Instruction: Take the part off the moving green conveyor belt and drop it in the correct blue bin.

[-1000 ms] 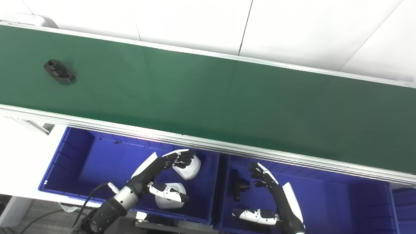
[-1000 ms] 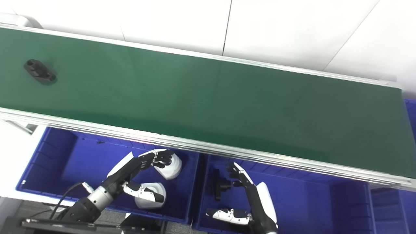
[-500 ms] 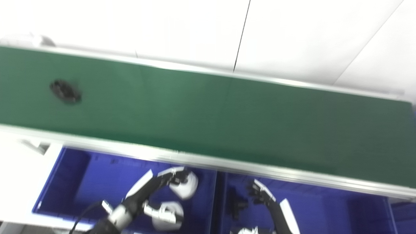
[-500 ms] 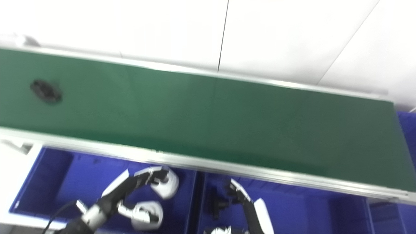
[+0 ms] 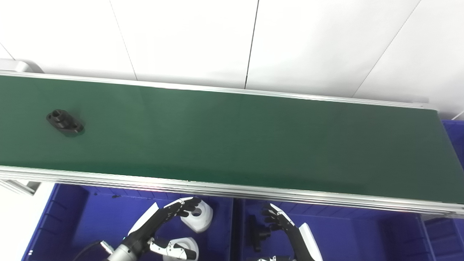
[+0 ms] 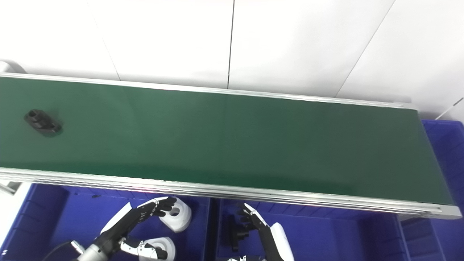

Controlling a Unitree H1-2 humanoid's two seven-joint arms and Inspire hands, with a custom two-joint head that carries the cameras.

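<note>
Both hands are hanging low in the frame, below the near rail of the conveyor: the left hand (image 5: 170, 217) is reaching up from the lower left with its fingers spread and nothing held, its fingertips (image 5: 192, 201) lying over or just beside a white part (image 5: 198, 218) in the left blue bin (image 5: 72, 217), though contact cannot be told; the right hand (image 5: 281, 223) is rising at lower centre over the right blue bin (image 5: 362, 232), fingers loosely apart and empty, just beside a black part (image 5: 258, 233) lying inside that bin. A second white part (image 5: 181, 250) is sitting near the bottom edge under the left wrist. The black flanged part (image 5: 64, 122) is lying on the green conveyor belt (image 5: 253, 137) at the far left of the frame, well apart from both hands, roughly midway between the belt's far and near edges. The belt is running across the whole width, slightly tilted, and the rest of its surface is showing only green right up to its end at the right, where another blue bin (image 6: 446, 145) is peeking out beyond it. The silver near rail (image 5: 232, 190) is standing between the hands and the belt, so it is the one edge lying across any path upward; a dark divider where the two bins meet is separating the hands. White wall panels (image 5: 181, 36) with thin seams are filling the upper frame. No writing or label is readable anywhere.
</note>
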